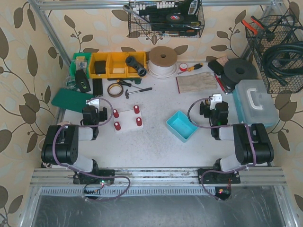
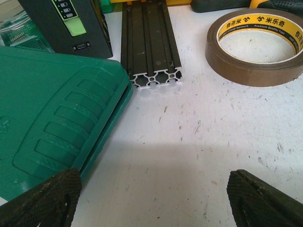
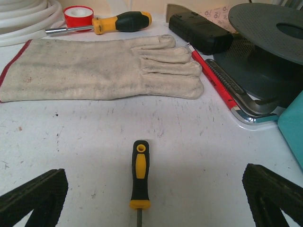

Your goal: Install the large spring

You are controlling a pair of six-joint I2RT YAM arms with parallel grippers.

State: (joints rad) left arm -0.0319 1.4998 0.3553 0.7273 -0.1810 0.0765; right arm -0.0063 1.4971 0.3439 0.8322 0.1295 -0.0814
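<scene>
Presently left pincer (image 2: 151,198), wide open and empty, hangs over scuffed white tabletop (image 2: 213,132) beside a ribbed green plastic case (image 2: 52,118); right pincer (image 3: 156,194), likewise open, above a black-and-yellow screwdriver (image 3: 140,175). White flat block with four red cylindrical posts (image 1: 127,118) lies near left pincer; large spring not discernible.

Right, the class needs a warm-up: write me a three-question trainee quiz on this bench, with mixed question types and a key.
1. True or false: the left gripper and the right gripper both stand open, holding nothing.
2. In the right wrist view, which lies closest to that gripper? A the work glove; B the small screwdriver; C the red tape roll.
3. How many red posts stand on the white plate?
Key: 1 true; 2 B; 3 four.
</scene>
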